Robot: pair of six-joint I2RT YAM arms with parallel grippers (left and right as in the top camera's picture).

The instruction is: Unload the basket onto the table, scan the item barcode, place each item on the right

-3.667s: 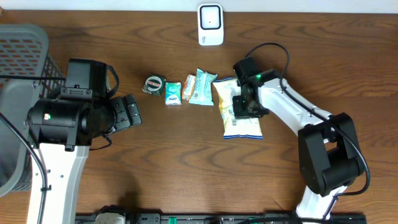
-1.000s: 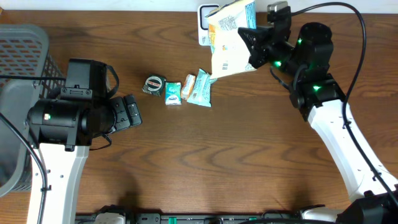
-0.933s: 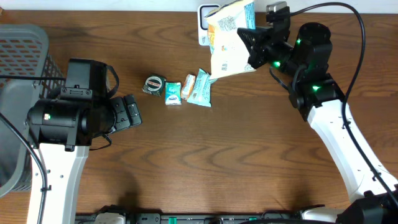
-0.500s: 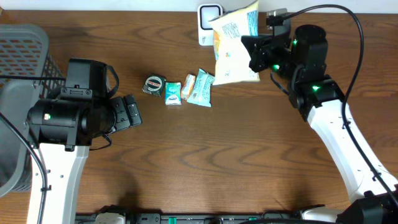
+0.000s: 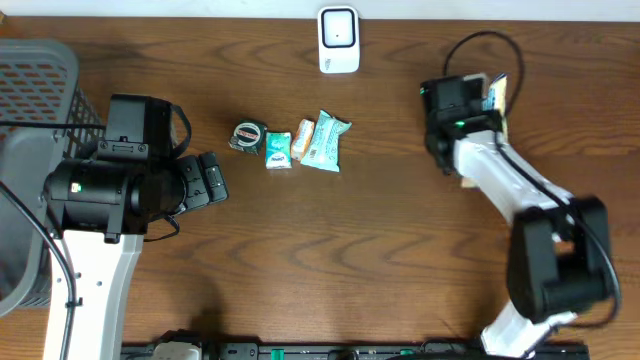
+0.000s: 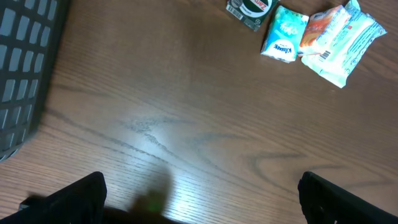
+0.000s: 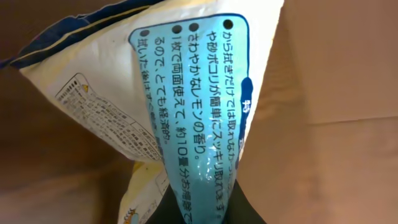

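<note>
Right gripper (image 7: 200,214) clamped on bag (image 7: 186,93), well apart from scanner (image 5: 339,40); left gripper (image 6: 202,205) wide apart.

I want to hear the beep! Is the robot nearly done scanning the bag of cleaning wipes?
Done: the right claw picked up the bag of cleaning wipes and held it by the scanner a moment ago. In hand: the bag, pinched, now swung away to the right. Left, probably: putting it down; the other small items wait.
</note>
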